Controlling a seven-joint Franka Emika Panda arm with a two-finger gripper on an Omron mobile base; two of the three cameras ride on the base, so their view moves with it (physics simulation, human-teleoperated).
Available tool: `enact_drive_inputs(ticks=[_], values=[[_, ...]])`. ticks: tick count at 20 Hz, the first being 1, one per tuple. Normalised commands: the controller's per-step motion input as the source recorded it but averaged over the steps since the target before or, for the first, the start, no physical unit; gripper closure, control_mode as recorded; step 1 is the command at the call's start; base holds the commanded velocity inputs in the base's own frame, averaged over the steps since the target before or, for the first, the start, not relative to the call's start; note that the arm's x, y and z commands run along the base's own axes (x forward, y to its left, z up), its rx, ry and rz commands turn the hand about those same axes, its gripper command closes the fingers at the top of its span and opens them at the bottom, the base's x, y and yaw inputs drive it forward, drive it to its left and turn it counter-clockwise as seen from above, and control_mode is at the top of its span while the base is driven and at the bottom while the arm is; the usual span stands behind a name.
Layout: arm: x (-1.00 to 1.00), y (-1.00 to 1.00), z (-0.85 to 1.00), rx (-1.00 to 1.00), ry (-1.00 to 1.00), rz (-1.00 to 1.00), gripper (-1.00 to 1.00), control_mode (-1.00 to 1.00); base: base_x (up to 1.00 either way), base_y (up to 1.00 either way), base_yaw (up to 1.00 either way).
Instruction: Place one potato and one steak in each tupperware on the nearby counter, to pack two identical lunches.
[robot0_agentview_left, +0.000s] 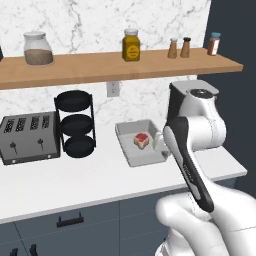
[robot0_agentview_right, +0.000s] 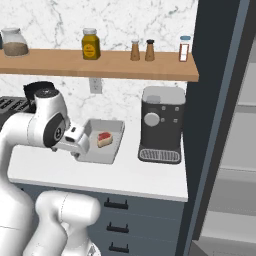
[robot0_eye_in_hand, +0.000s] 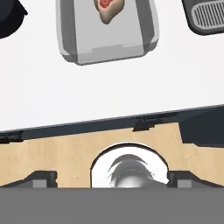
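We saw a steak (robot0_agentview_left: 141, 140) in the tupperware (robot0_agentview_left: 131, 159) (on the counter (robot0_agentview_left: 60, 180)); our gripper (robot0_eye_in_hand: 112, 178) was spread, empty.

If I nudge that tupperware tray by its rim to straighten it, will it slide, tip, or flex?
The tupperware sits flat on the smooth counter, so it would probably slide rather than tip. Its walls look thin and its rim flared, so a push there may flex it slightly. With just one steak inside, it is likely light and could skid or turn.
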Motion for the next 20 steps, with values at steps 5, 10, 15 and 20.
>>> enact_drive_inputs(ticks=[5, 10, 15, 20], values=[[-0.17, 0.0, -0.02, -0.02, -0.01, 0.0, -1.0, 1.0, -0.8, 0.0, -0.04], [0.0, 0.0, 0.0, 0.0, 0.0, 0.0, -1.0, 1.0, -0.92, -0.48, -0.17], [0.0, 0.0, 0.0, 0.0, 0.0, 0.0, -1.0, 1.0, -0.35, -0.99, -0.21], [0.0, 0.0, 0.0, 0.0, 0.0, 0.0, -1.0, 1.0, -0.01, -1.0, -0.11]])
